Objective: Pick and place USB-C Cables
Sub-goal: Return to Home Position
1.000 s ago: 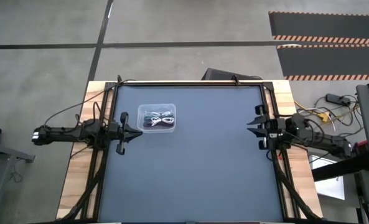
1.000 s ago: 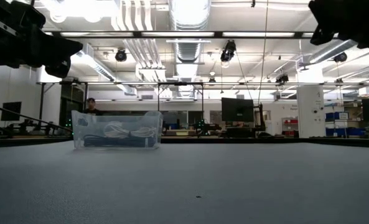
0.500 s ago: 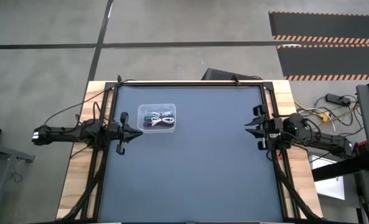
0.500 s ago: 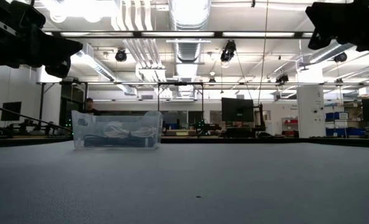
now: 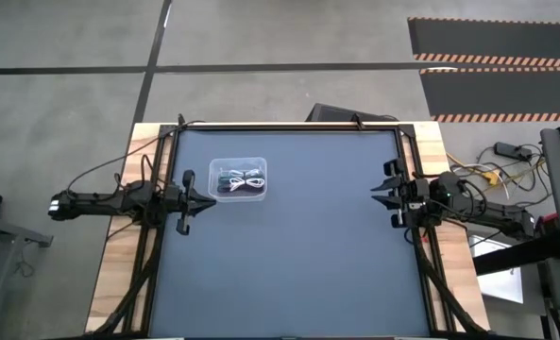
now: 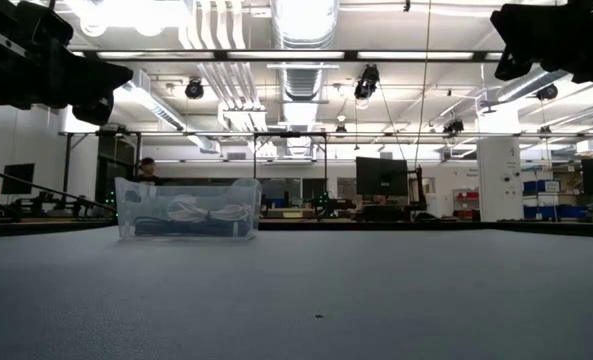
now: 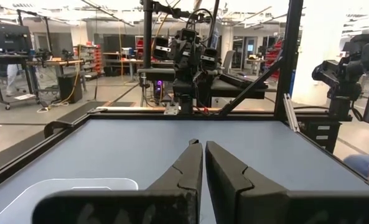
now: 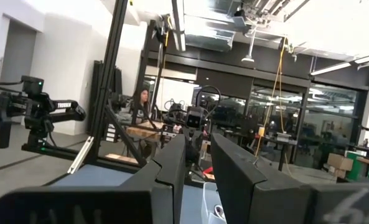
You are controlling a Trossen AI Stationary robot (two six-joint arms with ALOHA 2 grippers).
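Note:
A clear box (image 5: 239,179) stands on the dark mat toward the table's far left; in the low view the clear box (image 6: 188,208) rests on its base. Inside lie the bundled USB-C cables: white loops (image 5: 251,177), a teal one (image 5: 224,177) and a dark purplish one (image 5: 246,191). My left gripper (image 5: 211,198) hovers shut just on the near-left side of the box, whose rim (image 7: 78,185) shows in its wrist view below the left gripper (image 7: 203,147). My right gripper (image 5: 378,195) hangs above the table's right edge, its fingers a narrow gap apart (image 8: 198,146), holding nothing.
The mat (image 5: 298,255) lies bare across the middle and near side. A black frame (image 5: 289,126) runs along the far edge and both sides. Cables and gear (image 5: 492,175) sit off the table on the right. A person (image 6: 147,170) shows in the room behind the box.
My right gripper has shifted slightly toward the table's left. The box and the cables have stayed where they were.

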